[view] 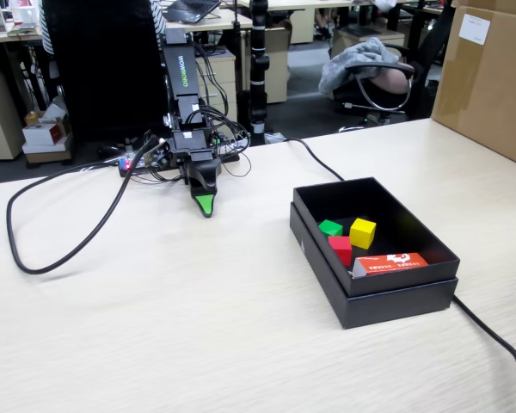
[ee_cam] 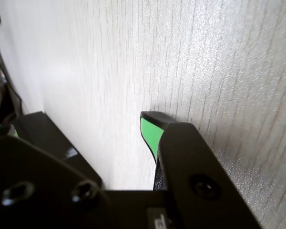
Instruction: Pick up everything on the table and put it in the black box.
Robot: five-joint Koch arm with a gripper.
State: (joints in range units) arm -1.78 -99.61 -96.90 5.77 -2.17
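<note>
The black box (view: 396, 297) stands on the table (view: 198, 327) at the right of the fixed view. In it lie the yellow cube (view: 362, 232), the green cube (view: 330, 228) and the red cube (view: 341, 249), close together near its left wall. My gripper (view: 205, 205) points down at the tabletop near the arm's base, well left of the box, and holds nothing. In the wrist view my gripper (ee_cam: 81, 130) shows one green-padded fingertip (ee_cam: 149, 136) at the right, with bare table beside it. A bit of green at the far left looks like the other tip, so the jaws stand apart.
A flat orange-red and white carton (view: 391, 263) lies in the box at its near side. Black cables (view: 60, 249) loop over the table at the left, and one (view: 490, 331) runs past the box at the right. A big brown carton (view: 490, 82) stands at the back right.
</note>
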